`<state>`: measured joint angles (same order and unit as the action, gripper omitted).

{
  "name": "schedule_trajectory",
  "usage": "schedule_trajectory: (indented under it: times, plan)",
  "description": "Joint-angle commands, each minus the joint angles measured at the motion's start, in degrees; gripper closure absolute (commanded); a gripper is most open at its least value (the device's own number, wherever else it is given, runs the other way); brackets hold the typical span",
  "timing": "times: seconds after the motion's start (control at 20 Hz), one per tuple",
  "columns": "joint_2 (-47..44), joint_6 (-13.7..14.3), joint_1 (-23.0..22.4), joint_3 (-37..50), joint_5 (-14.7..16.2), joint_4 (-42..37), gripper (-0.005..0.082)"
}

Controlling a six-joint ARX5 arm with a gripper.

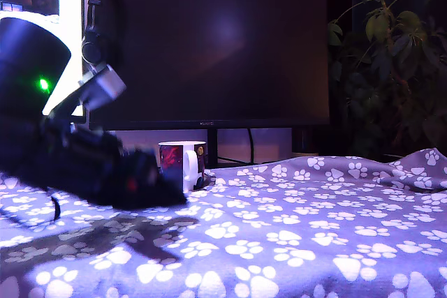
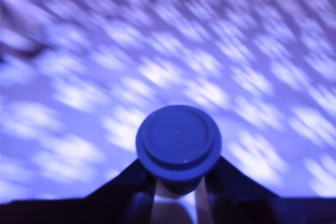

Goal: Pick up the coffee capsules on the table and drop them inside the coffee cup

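Sitting between the two dark fingers [image 2: 137, 192] of the black gripper [image 2: 178, 195] is the small dark blue coffee capsule [image 2: 178, 141], shaped like a tiny cup with a round flat rim. The fingers squeeze it from both sides, so it is held tight. The wrist view is blurry, and shows the capsule up off the purple-grey fleece blanket with white paw prints [image 2: 157, 56] that covers the table.

In the exterior view the dark arm [image 1: 84, 162] lies low over the blanket [image 1: 314, 228] near its left edge, and its tip [image 1: 157, 186] is just in front of the white ceramic mug with a white handle and a dark red and purple picture [image 1: 181, 164]. The mug stands near the blanket's back edge. The capsule cannot be seen in this view.
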<state>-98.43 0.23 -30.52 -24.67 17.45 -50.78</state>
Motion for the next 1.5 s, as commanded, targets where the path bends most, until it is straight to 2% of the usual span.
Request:
schedule_trajectory:
  times: [0.0, 0.35, 0.65, 0.9, 1.1, 1.45]
  plan:
    - [2.0, 0.3, 2.5, -1.6, -0.2, -0.5, 0.0640]
    - [7.1, 0.2, 12.6, -3.3, -0.1, 1.7, 0.0640]
    - [9.9, 0.2, 18.1, -3.4, -0.1, 4.1, 0.0640]
    - [10.1, -0.4, 18.8, -3.7, 0.1, 4.4, 0.0640]
    - [9.9, -3.1, 18.7, -6.1, 1.2, 4.6, 0.0640]
    - [9.2, -3.1, 17.6, -16.7, 1.8, 14.0, 0.0640]
